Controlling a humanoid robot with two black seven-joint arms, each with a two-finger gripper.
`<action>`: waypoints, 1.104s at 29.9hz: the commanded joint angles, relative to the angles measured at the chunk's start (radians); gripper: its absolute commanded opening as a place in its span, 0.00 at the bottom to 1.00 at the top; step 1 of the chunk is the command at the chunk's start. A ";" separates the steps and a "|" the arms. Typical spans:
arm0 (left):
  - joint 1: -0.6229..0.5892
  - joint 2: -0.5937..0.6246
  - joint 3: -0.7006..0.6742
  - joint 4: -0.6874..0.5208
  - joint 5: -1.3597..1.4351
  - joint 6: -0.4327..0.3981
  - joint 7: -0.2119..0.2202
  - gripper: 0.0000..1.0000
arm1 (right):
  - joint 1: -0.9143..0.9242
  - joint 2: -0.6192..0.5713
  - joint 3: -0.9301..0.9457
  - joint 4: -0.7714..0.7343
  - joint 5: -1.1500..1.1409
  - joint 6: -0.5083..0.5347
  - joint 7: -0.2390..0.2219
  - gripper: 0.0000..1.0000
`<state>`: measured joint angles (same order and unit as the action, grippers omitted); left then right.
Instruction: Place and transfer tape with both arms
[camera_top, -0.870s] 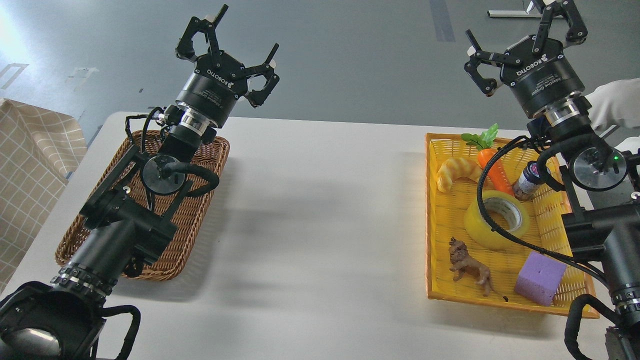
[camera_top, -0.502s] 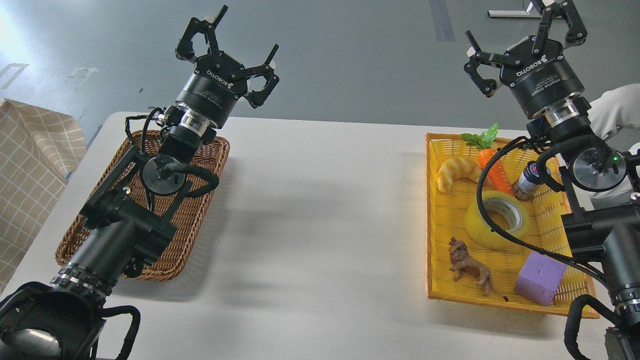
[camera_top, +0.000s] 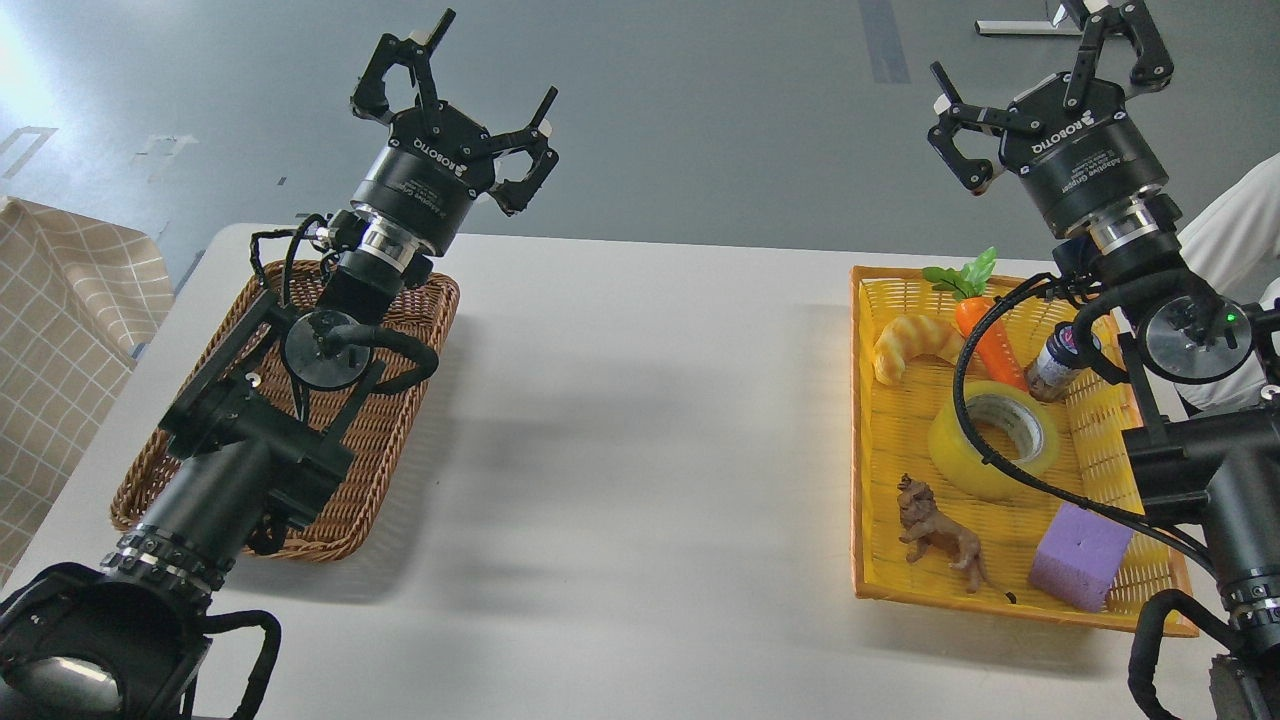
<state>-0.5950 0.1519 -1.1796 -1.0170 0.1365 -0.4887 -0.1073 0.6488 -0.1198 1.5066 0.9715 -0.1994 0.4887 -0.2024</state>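
The tape (camera_top: 990, 445), a yellow translucent roll with a grey-white core, lies flat in the middle of the yellow tray (camera_top: 865, 440) at the right. A black cable of my right arm crosses over it. My right gripper (camera_top: 1040, 75) is open and empty, raised high beyond the tray's far end, fingers pointing up and away. My left gripper (camera_top: 450, 95) is open and empty, raised above the far end of the brown wicker basket (camera_top: 390, 450) at the left.
The yellow tray also holds a croissant (camera_top: 915, 343), a toy carrot (camera_top: 985, 335), a small dark jar (camera_top: 1055, 365), a toy lion (camera_top: 940, 535) and a purple foam cube (camera_top: 1080, 555). A white sleeve (camera_top: 1225, 235) shows at the right edge. Checked cloth (camera_top: 60, 330) lies at the left.
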 joint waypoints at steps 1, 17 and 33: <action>0.000 0.000 0.000 0.000 0.000 0.000 0.000 0.98 | 0.000 0.000 0.000 0.001 0.000 0.000 0.000 1.00; 0.001 0.000 0.000 -0.002 0.000 0.000 0.000 0.98 | 0.000 0.000 0.000 0.000 0.000 0.000 0.000 1.00; -0.002 0.000 0.000 -0.002 0.000 0.000 0.000 0.98 | 0.000 0.002 0.000 0.000 0.000 0.000 0.000 1.00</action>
<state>-0.5967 0.1519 -1.1804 -1.0186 0.1374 -0.4887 -0.1073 0.6488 -0.1181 1.5068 0.9710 -0.1994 0.4887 -0.2025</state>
